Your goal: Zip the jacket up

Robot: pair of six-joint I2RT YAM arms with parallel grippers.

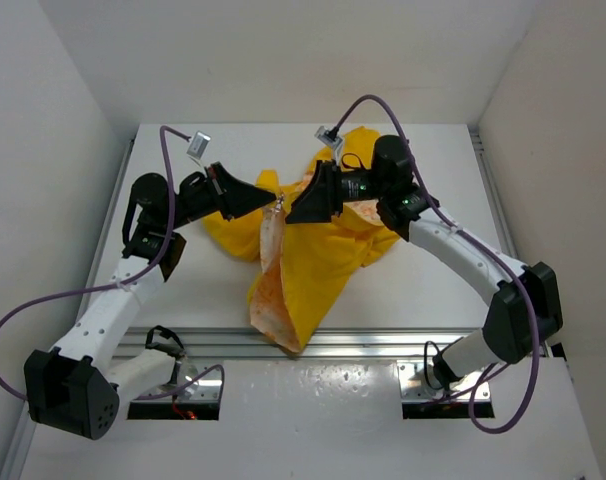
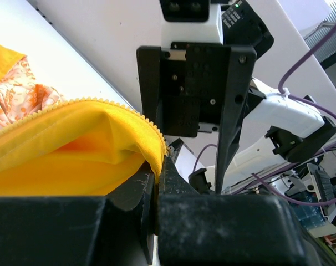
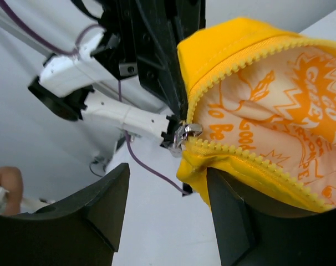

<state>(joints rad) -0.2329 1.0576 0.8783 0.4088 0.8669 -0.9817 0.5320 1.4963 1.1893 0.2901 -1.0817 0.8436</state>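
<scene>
Sprawling across the middle of the white counter (image 1: 253, 145): the jacket (image 1: 318, 270), bright yellow and crumpled. One long flap runs toward my bases, with pale printed lining showing along its left edge. The upper part is lifted off the counter and hangs between my two hands.

My left hand (image 1: 271, 199) comes in from the left. In the wrist view its fingers (image 2: 212, 221) are pressed together on the jacket's front edge. A fold of yellow cloth is pinched in the closed jaws. Firm hold.

My right hand (image 1: 293, 211) comes in from the right, nose to nose with the left one. In its wrist view the jaws stand well apart and grip nothing. The zipped end of the jacket sits in the gap, close against the right-side finger (image 3: 240, 221). I cannot tell whether it touches.

Close up, the lining (image 3: 284, 116) is white with orange drawings.

The yellow zipper teeth (image 3: 234, 72) run in two rows, parted, closing to a V.

The slider (image 3: 186, 133) is small silver metal at the point of the V, just in front of my left hand's black fingers.

The orange lettering (image 3: 223, 124) reads "TO BE", then "GOO" cut off by a fold. The rest is unreadable.
</scene>
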